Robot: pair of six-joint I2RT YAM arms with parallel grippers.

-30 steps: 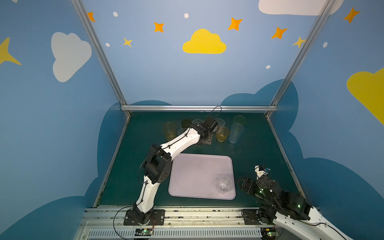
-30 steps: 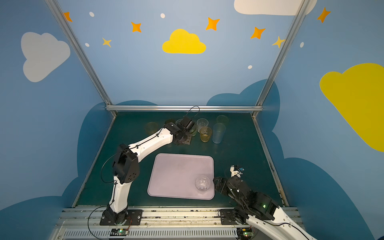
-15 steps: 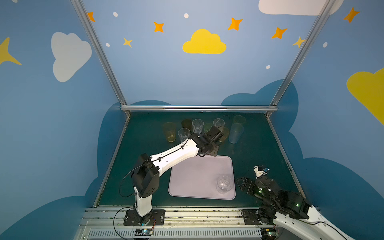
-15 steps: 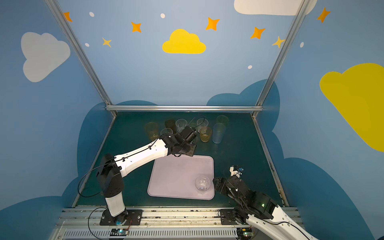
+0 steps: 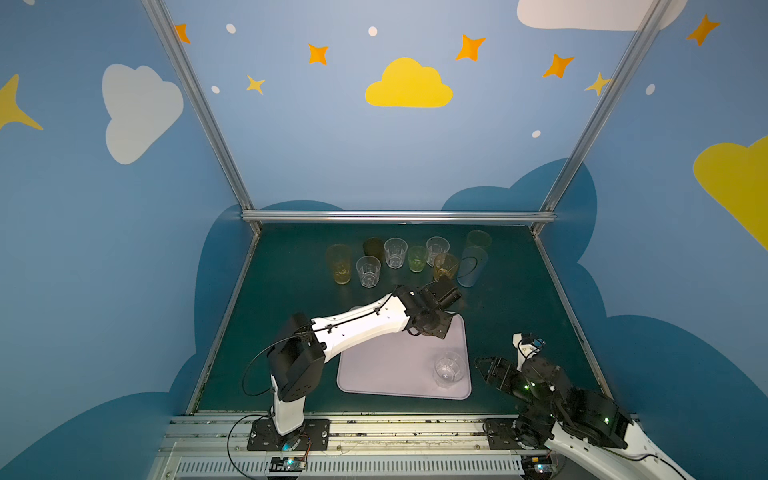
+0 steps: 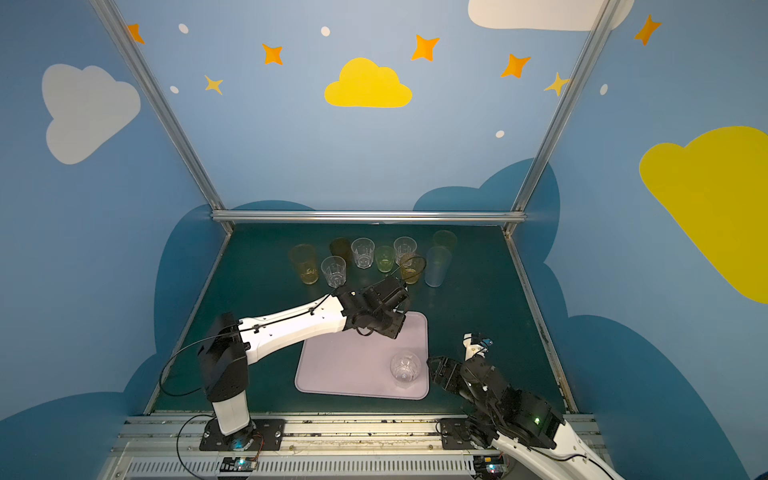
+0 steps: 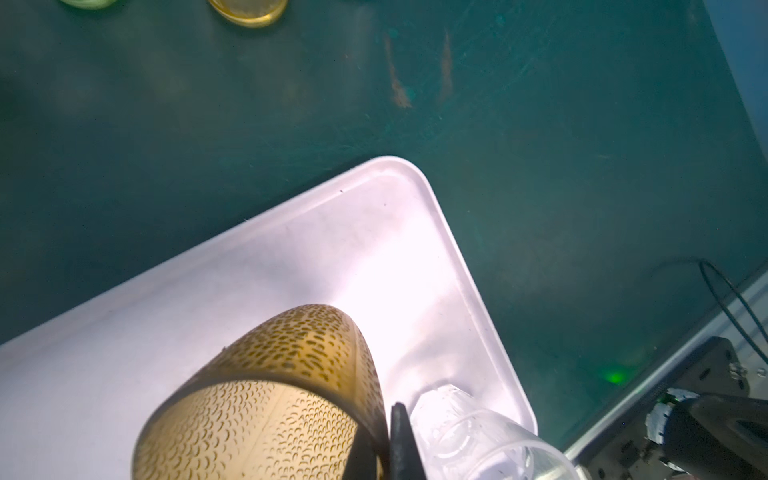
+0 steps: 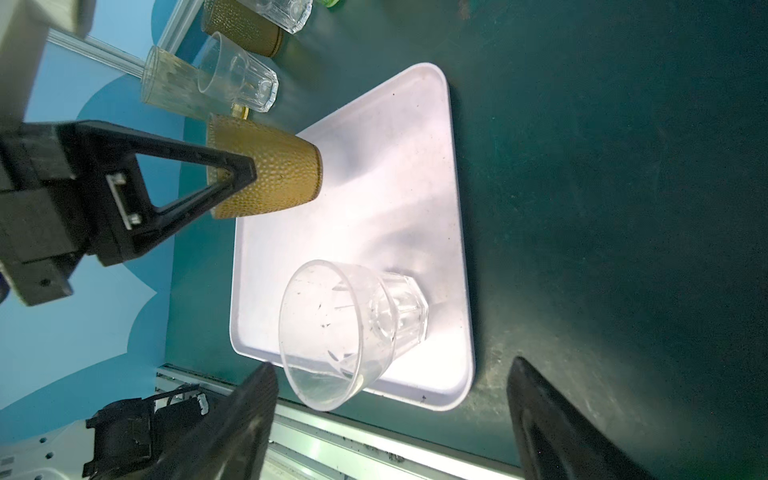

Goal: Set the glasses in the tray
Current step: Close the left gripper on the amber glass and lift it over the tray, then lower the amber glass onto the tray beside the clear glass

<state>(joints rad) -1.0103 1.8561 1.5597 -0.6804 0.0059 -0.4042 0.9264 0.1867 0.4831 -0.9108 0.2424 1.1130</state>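
Left gripper (image 7: 384, 440) pinches brown tumbler (image 8: 282, 178) over tray (image 8: 415, 166) on green tabletop (image 8: 602, 208).

Both top views look down from high in front; close wrist views share the tray (image 7: 374, 249).

A robot lab booth: aluminium frame (image 5: 397, 216), cloud-painted walls (image 5: 408, 85), robot arms (image 5: 361, 326) bolted to a rail (image 5: 415, 430).

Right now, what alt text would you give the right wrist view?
The left gripper, shut on the rim of a brown dimpled tumbler, holds it over the pale pink tray. A clear faceted tumbler stands upright on the tray ahead of the open right gripper; other glasses stand on the green table.
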